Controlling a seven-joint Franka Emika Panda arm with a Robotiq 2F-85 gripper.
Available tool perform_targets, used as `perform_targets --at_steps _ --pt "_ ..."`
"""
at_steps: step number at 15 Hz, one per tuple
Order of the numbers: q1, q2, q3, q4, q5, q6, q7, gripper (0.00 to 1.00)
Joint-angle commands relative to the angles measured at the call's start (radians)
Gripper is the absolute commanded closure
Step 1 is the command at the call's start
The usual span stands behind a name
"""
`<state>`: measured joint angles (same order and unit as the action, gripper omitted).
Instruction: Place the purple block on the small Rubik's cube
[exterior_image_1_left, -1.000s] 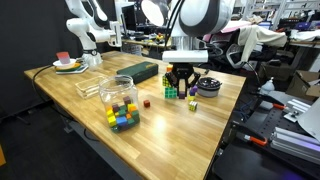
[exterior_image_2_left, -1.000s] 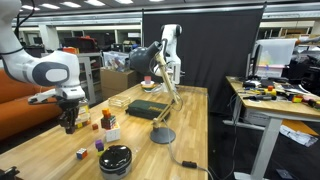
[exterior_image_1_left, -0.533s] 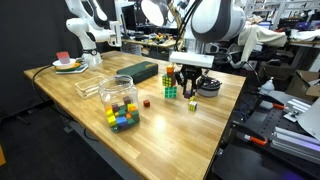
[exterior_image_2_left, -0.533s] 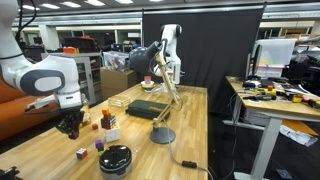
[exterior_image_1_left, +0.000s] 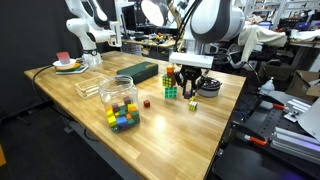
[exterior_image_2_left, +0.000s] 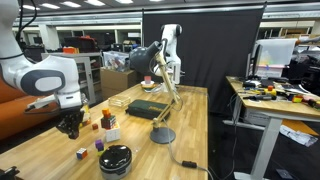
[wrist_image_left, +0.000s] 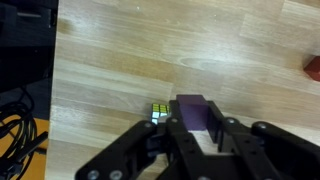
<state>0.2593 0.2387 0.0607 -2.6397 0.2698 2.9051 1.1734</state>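
In the wrist view my gripper (wrist_image_left: 195, 128) is shut on the purple block (wrist_image_left: 192, 108), held above the wooden table. The small Rubik's cube (wrist_image_left: 160, 114) lies on the table just left of the block, partly hidden by a finger. In an exterior view the gripper (exterior_image_1_left: 190, 88) hangs just above the small Rubik's cube (exterior_image_1_left: 193, 104). In the exterior view from the other side the gripper (exterior_image_2_left: 68, 124) is above and left of the small Rubik's cube (exterior_image_2_left: 82, 154).
The larger Rubik's cube (exterior_image_1_left: 171, 92) stands just beside the gripper. A small dark red block (exterior_image_1_left: 146, 102) (wrist_image_left: 313, 68) lies nearby. A clear jar of coloured blocks (exterior_image_1_left: 122, 103), a black bowl (exterior_image_1_left: 209, 85) (exterior_image_2_left: 115, 158) and a dark box (exterior_image_1_left: 137, 71) stand on the table (exterior_image_1_left: 90, 115).
From one second ago to half a second ago the arm shifted sideways with the block, away from the larger Rubik's cube and over the small one. Since then nothing has visibly moved.
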Motion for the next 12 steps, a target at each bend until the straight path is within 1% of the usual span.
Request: perform_targets --at_steps 1,5,6,9,12 --pt "-0.014 0.002 0.006 0.003 -0.001 0.001 0.004 0.93" --pt "0.011 0.019 -0.065 0.003 -0.069 0.016 0.045 0.93" --pt "0.031 0.025 -0.101 0.001 -0.114 0.026 0.074 0.93" --pt "0.032 0.036 -0.121 0.009 -0.162 0.012 0.105 0.93" --pt "0.062 0.059 -0.155 0.018 -0.219 0.005 0.157 0.93"
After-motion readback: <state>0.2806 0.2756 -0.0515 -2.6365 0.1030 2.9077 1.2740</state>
